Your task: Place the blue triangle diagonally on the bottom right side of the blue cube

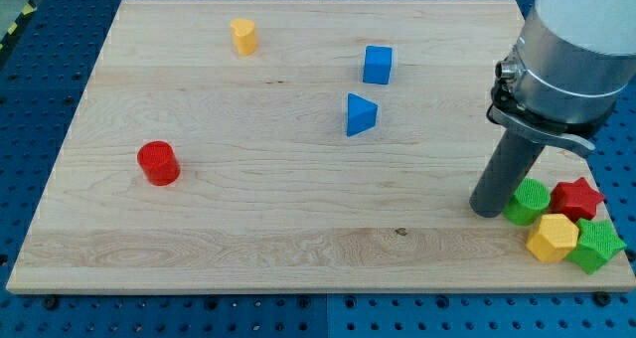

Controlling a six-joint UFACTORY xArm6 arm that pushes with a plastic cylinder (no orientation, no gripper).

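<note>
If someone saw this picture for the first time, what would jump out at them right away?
First, the big grey arm at the view's right, its dark rod ending at my tip, pressed close to a cluster of green cylinder, red star, yellow block and green star at the board's bottom right corner. Next, the blue cube with the blue triangle just below it, slightly left, near the top centre.

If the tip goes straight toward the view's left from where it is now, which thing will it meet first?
Probably nothing: from my tip leftward the board looks free; the blue triangle and red cylinder lie higher in the view, though depth is uncertain.
</note>
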